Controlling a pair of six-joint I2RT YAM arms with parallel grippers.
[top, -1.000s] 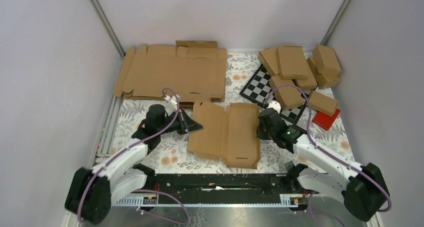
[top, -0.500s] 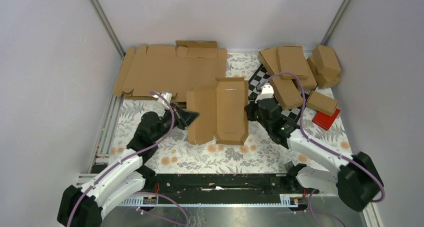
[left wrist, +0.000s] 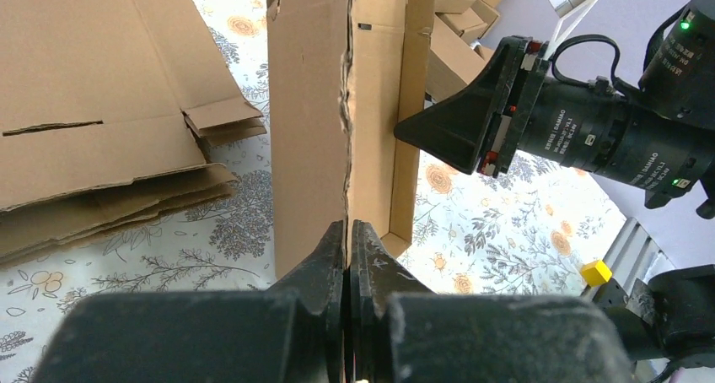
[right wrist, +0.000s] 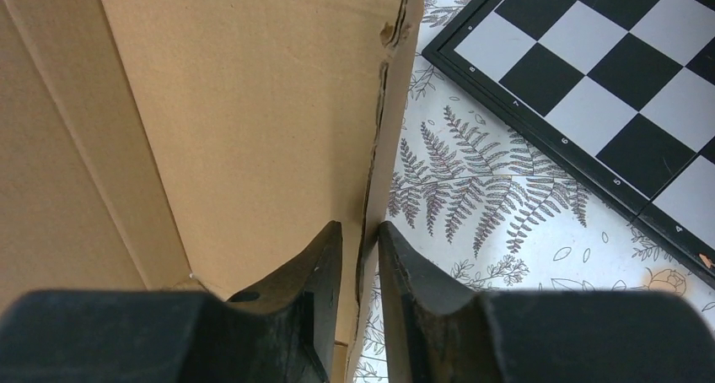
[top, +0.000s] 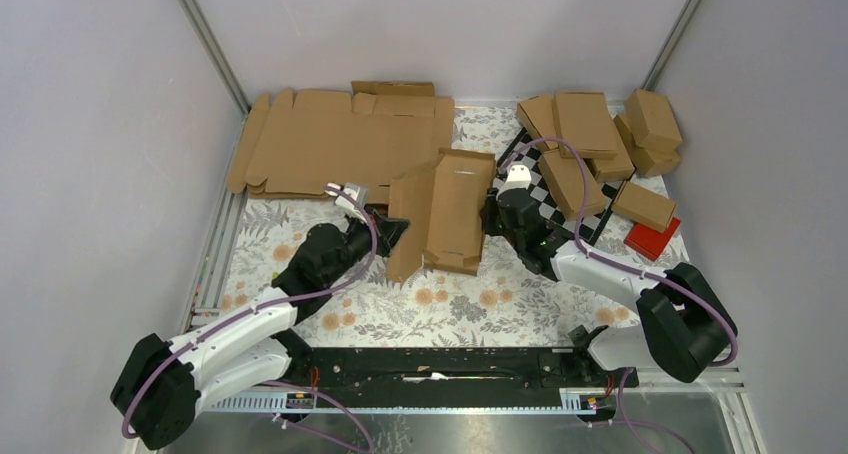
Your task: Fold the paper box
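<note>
At centre frame, the paper box (top: 445, 219) has shifted upward from lying flat, and its side panels are now rising. My left gripper (left wrist: 348, 231) and right gripper (right wrist: 361, 231) each pinch an edge, fingers almost closed, so I judge the folding has begun.

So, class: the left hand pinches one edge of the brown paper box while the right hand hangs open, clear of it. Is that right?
Not quite. The right hand is neither open nor clear of it: it is closed on the opposite edge of the paper box, as the right wrist view shows. The left hand does pinch one edge.
</note>
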